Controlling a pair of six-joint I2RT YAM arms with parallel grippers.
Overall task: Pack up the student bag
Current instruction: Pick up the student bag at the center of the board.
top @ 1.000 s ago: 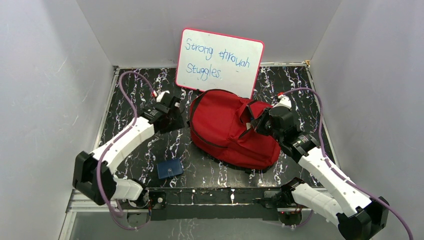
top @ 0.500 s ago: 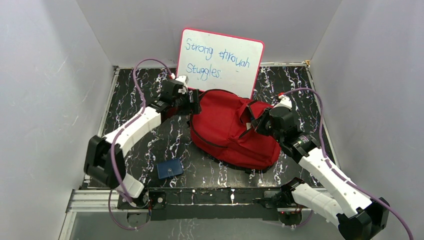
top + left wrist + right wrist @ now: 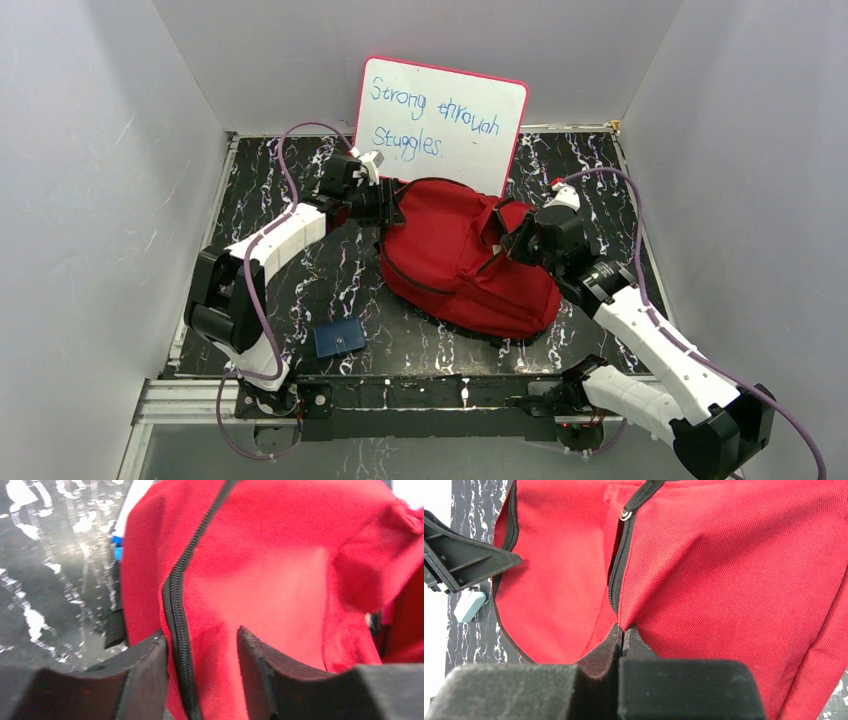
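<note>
The red student bag (image 3: 455,260) lies on the black marbled table, its black zipper (image 3: 177,595) running across the fabric. My left gripper (image 3: 392,203) is open at the bag's back left edge, its jaws astride the zipper line and red fabric (image 3: 200,635). My right gripper (image 3: 508,243) is shut on a fold of the bag's red fabric (image 3: 623,627) beside a zipper with a black pull (image 3: 636,500) at the bag's right top. The left gripper's fingers (image 3: 469,557) show in the right wrist view.
A white board with a red rim (image 3: 440,120) leans on the back wall just behind the bag. A small dark blue flat item (image 3: 340,337) lies on the table near the front left. Grey walls close in on both sides.
My left arm has swung from the table's left toward the bag, and its gripper has reached the bag's back left edge. The right gripper has kept its hold, shifting slightly.
</note>
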